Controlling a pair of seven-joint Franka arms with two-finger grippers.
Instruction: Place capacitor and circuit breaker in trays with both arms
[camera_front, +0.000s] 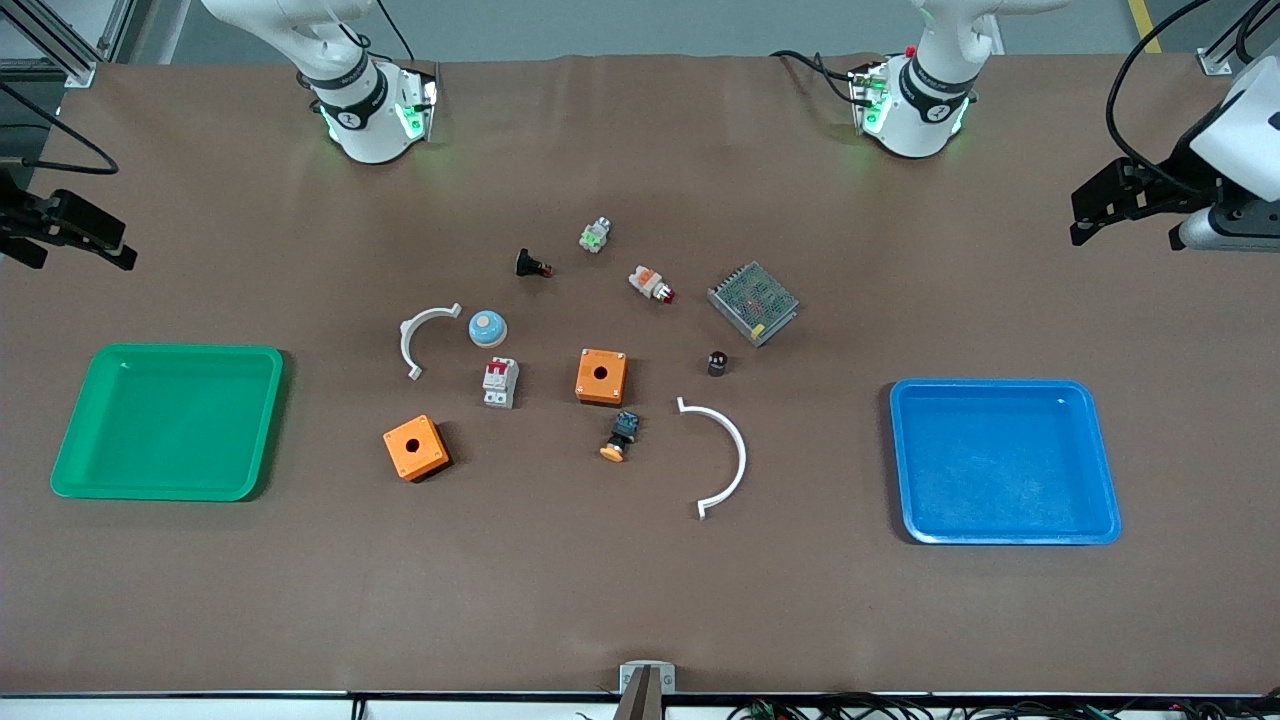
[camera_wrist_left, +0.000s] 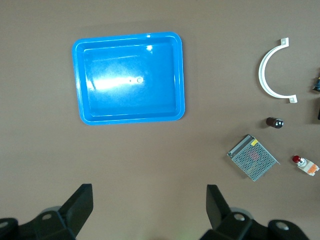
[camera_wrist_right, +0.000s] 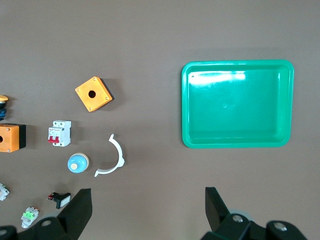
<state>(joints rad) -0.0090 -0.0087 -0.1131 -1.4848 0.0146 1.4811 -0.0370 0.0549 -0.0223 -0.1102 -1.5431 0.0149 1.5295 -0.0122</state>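
The left gripper (camera_wrist_left: 149, 207) is hanging high with its fingers spread wide apart, holding nothing, up over the bare table near the blue tray (camera_wrist_left: 84, 75); the capacitor (camera_wrist_left: 274, 122) is lying well off from it, beside the metal mesh box (camera_wrist_left: 252, 157). The right gripper (camera_wrist_right: 148, 207) is hovering likewise, fingers parted and empty, near the green tray (camera_wrist_right: 186, 105), with the circuit breaker (camera_wrist_right: 59, 133) sitting well apart, by an orange box (camera_wrist_right: 93, 93).
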